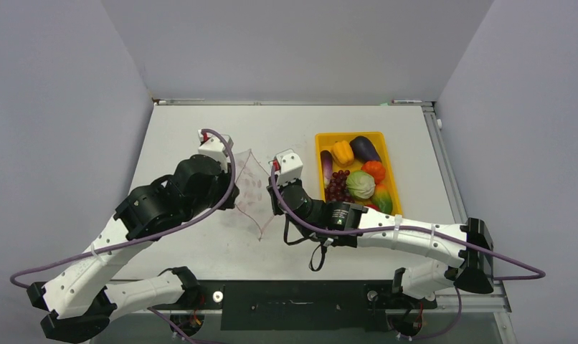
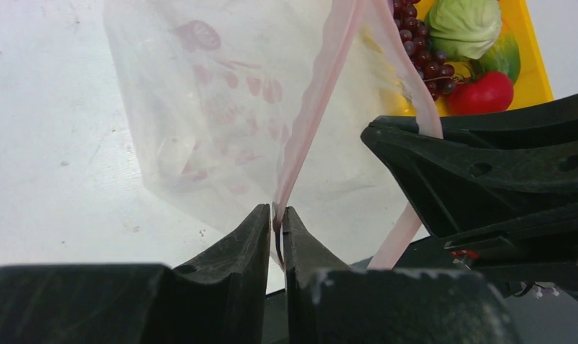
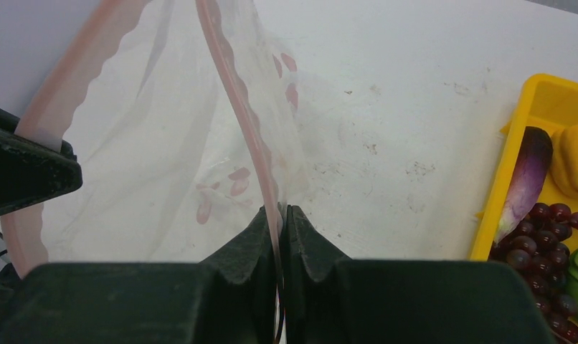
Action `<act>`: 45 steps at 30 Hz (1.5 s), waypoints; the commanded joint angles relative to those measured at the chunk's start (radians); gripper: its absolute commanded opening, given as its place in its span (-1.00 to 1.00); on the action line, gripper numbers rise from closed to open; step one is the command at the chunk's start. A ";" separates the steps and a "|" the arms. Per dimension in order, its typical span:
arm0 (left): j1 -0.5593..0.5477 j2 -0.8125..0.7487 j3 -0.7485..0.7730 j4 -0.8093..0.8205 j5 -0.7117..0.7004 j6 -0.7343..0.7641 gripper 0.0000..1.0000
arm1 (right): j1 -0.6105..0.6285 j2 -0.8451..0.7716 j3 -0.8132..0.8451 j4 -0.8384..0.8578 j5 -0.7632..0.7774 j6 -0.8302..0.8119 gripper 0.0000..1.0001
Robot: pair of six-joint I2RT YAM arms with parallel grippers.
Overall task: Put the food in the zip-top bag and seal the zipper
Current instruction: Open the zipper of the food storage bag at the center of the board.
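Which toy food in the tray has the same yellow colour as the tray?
The yellow pepper at the far end of the tray, beside the dark eggplant; the others are purple, red, green or orange.

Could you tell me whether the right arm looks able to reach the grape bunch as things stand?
Probably not yet: the right gripper is shut on the zipper. The grape bunch lies uncovered in the yellow tray close beside it, nothing between.

Right arm (image 1: 322, 213) between bag (image 1: 252, 188) and tray (image 1: 318, 154)
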 commanded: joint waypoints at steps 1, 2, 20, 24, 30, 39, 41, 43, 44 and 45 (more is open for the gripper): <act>-0.004 0.018 0.070 -0.080 -0.085 0.021 -0.78 | 0.021 0.007 0.070 0.020 0.075 -0.032 -0.89; -0.004 0.020 0.076 -0.089 -0.098 0.022 -0.75 | 0.027 0.010 0.078 0.021 0.088 -0.038 -0.89; -0.004 0.030 0.033 -0.072 -0.152 -0.015 -0.29 | 0.079 0.062 0.135 0.044 0.191 -0.043 -0.89; -0.004 0.028 0.001 -0.044 -0.138 -0.027 -0.29 | 0.080 0.068 0.138 0.048 0.193 -0.034 -0.89; -0.007 0.016 -0.042 -0.007 -0.126 -0.045 -0.29 | 0.080 0.075 0.133 0.066 0.193 -0.021 -0.89; -0.012 -0.019 -0.099 0.048 -0.087 -0.088 -0.27 | 0.079 0.099 0.142 0.073 0.223 -0.001 -0.89; -0.013 -0.027 -0.107 0.053 -0.079 -0.099 -0.26 | 0.077 0.104 0.143 0.074 0.231 0.006 -0.89; -0.016 -0.031 -0.113 0.057 -0.076 -0.106 -0.25 | 0.074 0.106 0.143 0.077 0.233 0.011 -0.89; -0.017 -0.032 -0.117 0.059 -0.075 -0.109 -0.25 | 0.074 0.108 0.144 0.077 0.234 0.012 -0.89; -0.018 -0.032 -0.120 0.060 -0.074 -0.111 -0.25 | 0.073 0.108 0.143 0.079 0.235 0.013 -0.89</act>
